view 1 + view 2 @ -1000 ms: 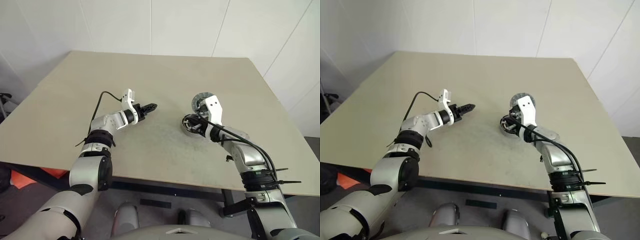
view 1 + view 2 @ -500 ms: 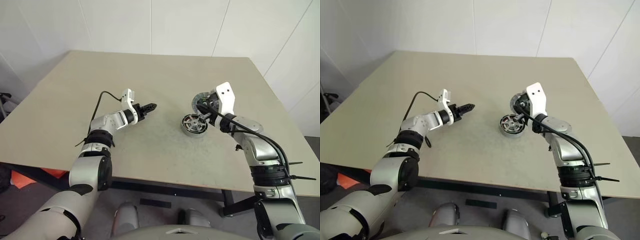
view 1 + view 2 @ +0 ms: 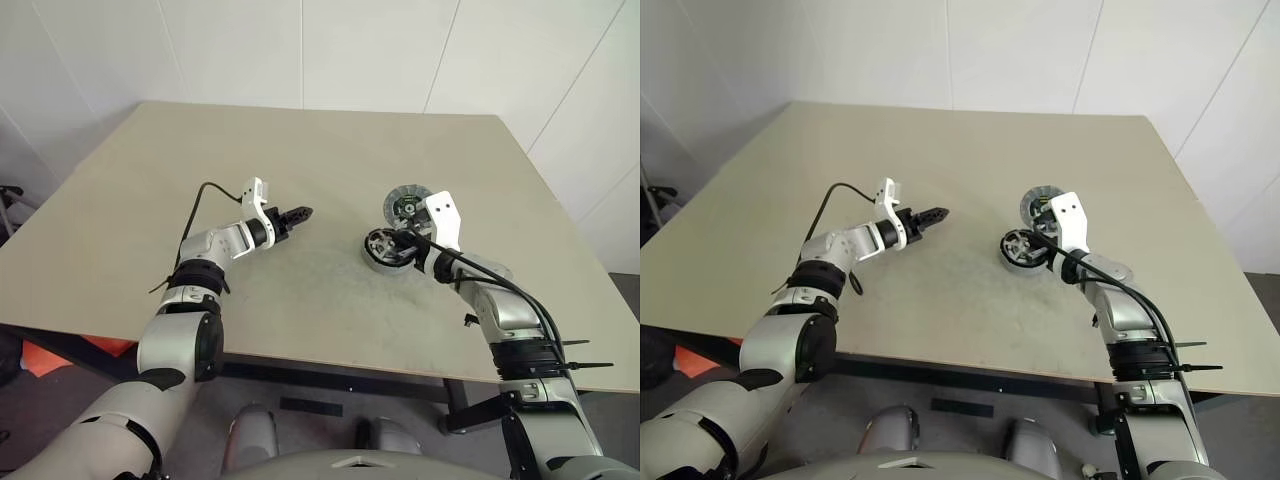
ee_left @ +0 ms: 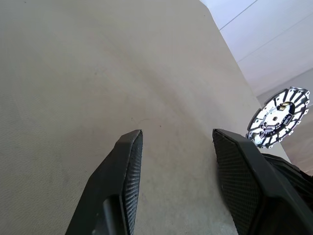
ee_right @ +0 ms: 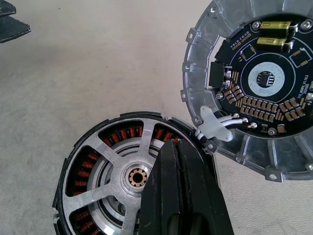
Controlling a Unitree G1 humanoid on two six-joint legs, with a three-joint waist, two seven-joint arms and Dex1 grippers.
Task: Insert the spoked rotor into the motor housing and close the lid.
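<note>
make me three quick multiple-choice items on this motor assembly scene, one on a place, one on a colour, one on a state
1. Where is the black-rimmed silver-spoked rotor?
A. seated in the round grey motor housing
B. in the left gripper
C. on top of the lid

2. What colour are the windings seen between the spokes?
A. blue
B. copper-brown
C. white

3. How is the flat round grey lid?
A. closed over the housing
B. lying beside the housing
C. lifted by the right gripper

Answers: 1 A, spokes sit over the windings; 2 B, right wrist view shows them; 3 B, it lies on the beige table, housing uncovered.
</note>
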